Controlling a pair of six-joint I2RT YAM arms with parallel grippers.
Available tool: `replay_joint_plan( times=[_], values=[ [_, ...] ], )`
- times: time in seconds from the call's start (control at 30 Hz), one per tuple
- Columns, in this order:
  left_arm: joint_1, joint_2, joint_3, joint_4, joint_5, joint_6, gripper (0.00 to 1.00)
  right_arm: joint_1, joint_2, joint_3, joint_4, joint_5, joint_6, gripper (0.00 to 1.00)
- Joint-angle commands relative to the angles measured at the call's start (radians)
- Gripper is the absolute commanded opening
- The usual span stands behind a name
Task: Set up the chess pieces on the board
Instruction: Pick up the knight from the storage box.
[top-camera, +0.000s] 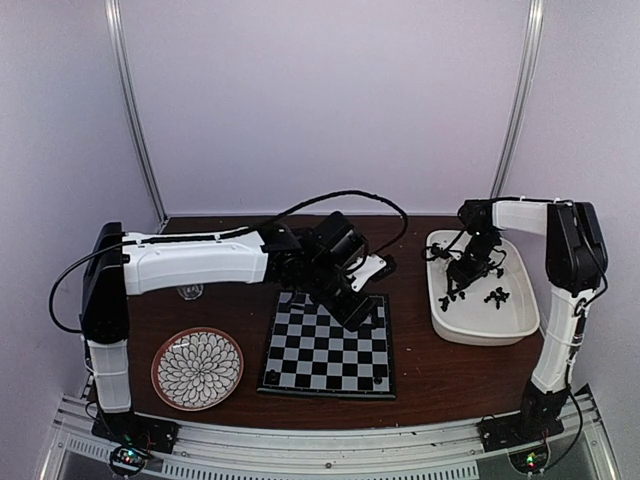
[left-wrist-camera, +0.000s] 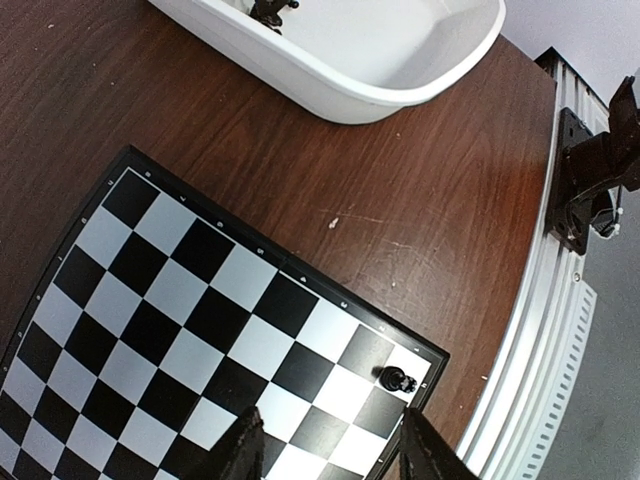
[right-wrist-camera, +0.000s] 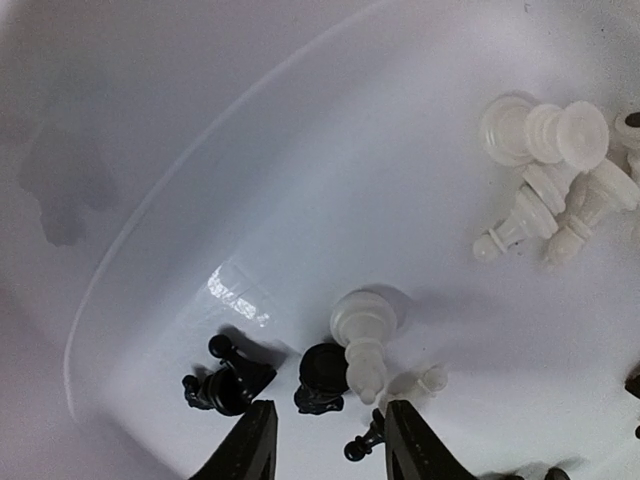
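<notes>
The board (top-camera: 328, 345) lies flat in the middle of the table. In the left wrist view a single black chess piece (left-wrist-camera: 397, 378) stands on a pale corner square of the board (left-wrist-camera: 180, 330). My left gripper (left-wrist-camera: 335, 455) hovers open away from that corner with nothing between its fingers; from the top view it (top-camera: 350, 300) sits over the board's far edge. My right gripper (right-wrist-camera: 325, 445) is down in the white tub (right-wrist-camera: 150, 250), open. Just ahead of its fingertips lie a black piece (right-wrist-camera: 322, 375) and a white piece (right-wrist-camera: 362, 325). Another black piece (right-wrist-camera: 230, 380) lies to the left.
Several more white pieces (right-wrist-camera: 545, 190) lie heaped deeper in the tub (top-camera: 480, 325), which stands right of the board. A round flower-patterned plate (top-camera: 197, 368) sits at the near left. The table's metal rail (left-wrist-camera: 540, 330) runs close to the board's corner.
</notes>
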Motion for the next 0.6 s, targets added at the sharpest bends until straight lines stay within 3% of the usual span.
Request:
replay_joint_plan(
  times=[0.0, 0.2, 0.57],
  values=[
    [-0.002, -0.042, -0.012, 0.052, -0.005, -0.009, 0.47, 0.011, 0.034, 0.014, 0.031, 0.039, 0.014, 0.40],
    [-0.003, -0.042, -0.024, 0.056, -0.008, -0.013, 0.47, 0.012, 0.056, 0.012, 0.046, 0.060, 0.022, 0.38],
    [-0.003, -0.042, -0.031, 0.070, -0.008, -0.011, 0.47, 0.012, 0.011, -0.032, 0.071, 0.076, 0.032, 0.21]
  ],
)
